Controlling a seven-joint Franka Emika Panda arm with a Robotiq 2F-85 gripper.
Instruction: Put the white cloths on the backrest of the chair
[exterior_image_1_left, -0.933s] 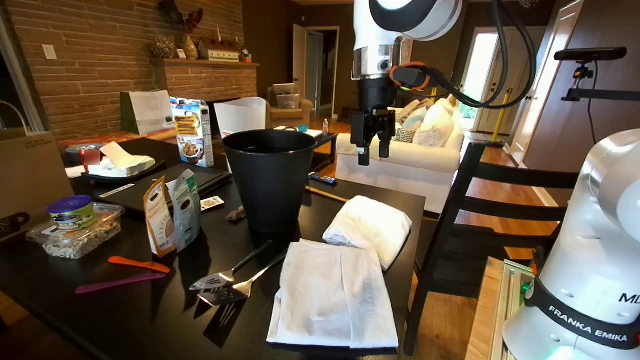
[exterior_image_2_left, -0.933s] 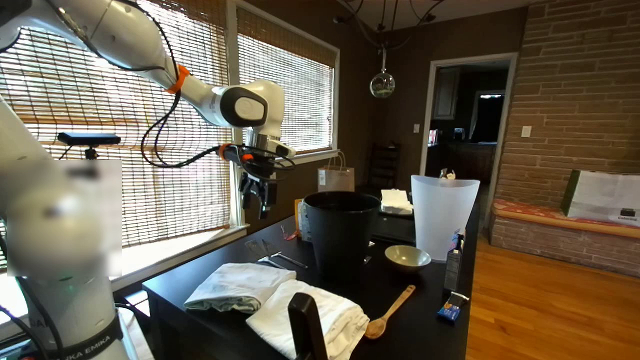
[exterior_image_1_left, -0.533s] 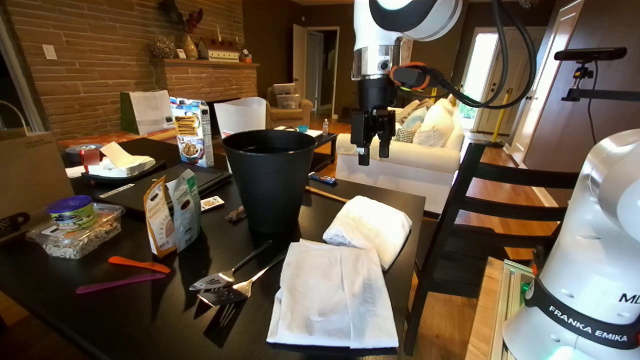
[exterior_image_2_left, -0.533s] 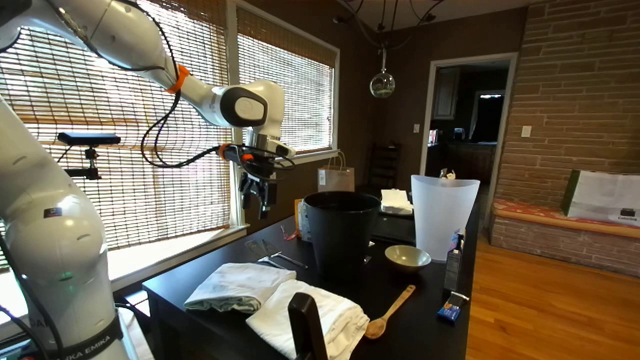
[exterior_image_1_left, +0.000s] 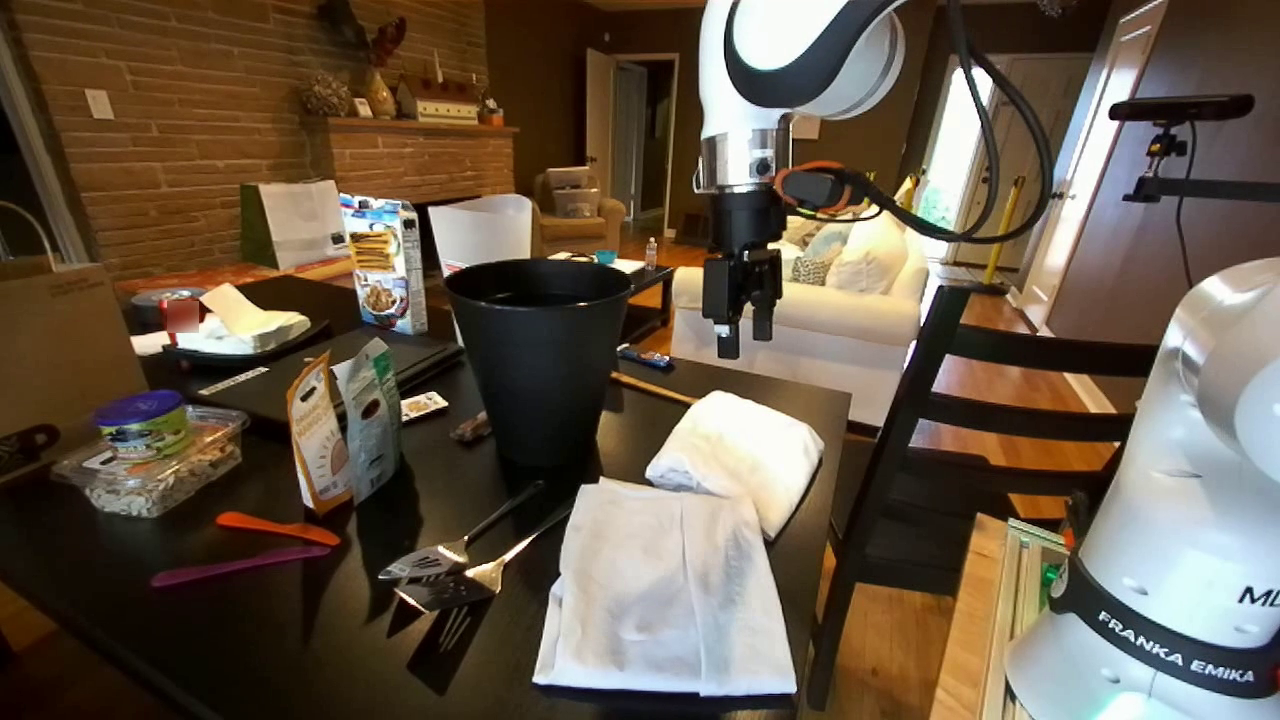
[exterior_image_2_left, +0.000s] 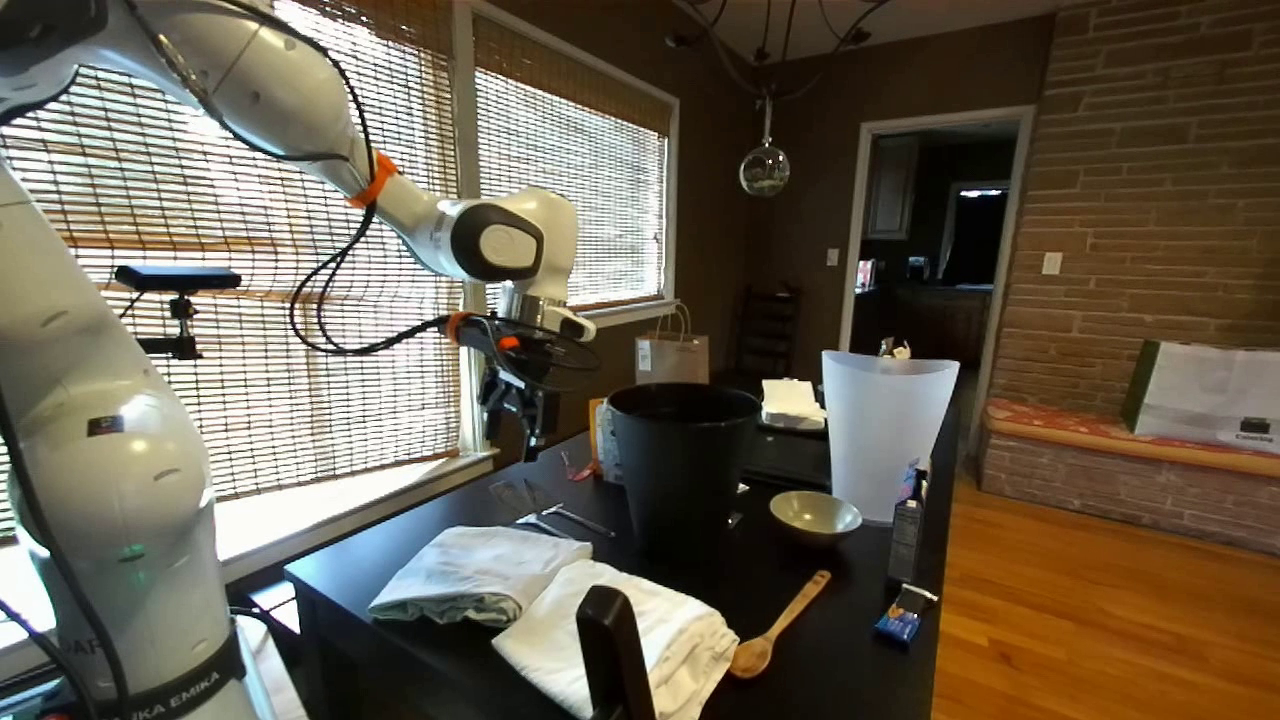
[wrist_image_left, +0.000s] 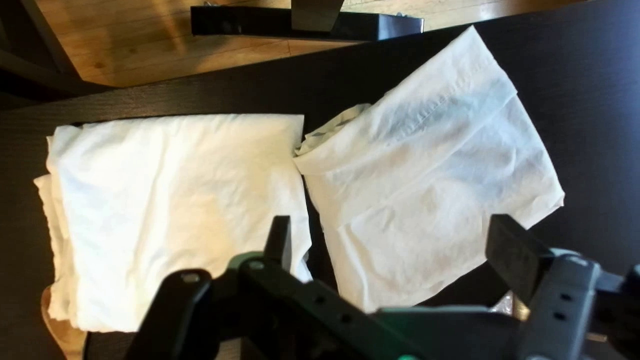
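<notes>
Lying on a dark, smooth tabletop (exterior_image_1_left: 300, 650), a thinner white cloth (exterior_image_1_left: 660, 590) makes a flat, lightly creased rectangle of soft fabric; touching it at a corner sits a plumper white cloth (exterior_image_1_left: 740, 450), thickly folded with rounded edges; just beside the table stands the chair (exterior_image_1_left: 1035, 418), dark wood with a tall back of horizontal slats; near both cloths rises a matte black bin (exterior_image_1_left: 540, 370), round-rimmed and tapering downward; the wrist view picks out a line of stitching on the thinner white cloth and loose layers along the plumper one's edge; an exterior view gives the whole wooden spoon (exterior_image_2_left: 760, 652), only its handle showing in the other exterior view, and a shallow, round bowl (exterior_image_2_left: 815, 515); the arm (exterior_image_2_left: 500, 240) arches high over the table and bends at its end, so that the gripper (exterior_image_1_left: 745, 338) points straight down above the cloths, clear of them; its fingers (wrist_image_left: 515, 255) are spread wide apart, gripping nothing, the gap framing mostly the thinner white cloth in the wrist view.
</notes>
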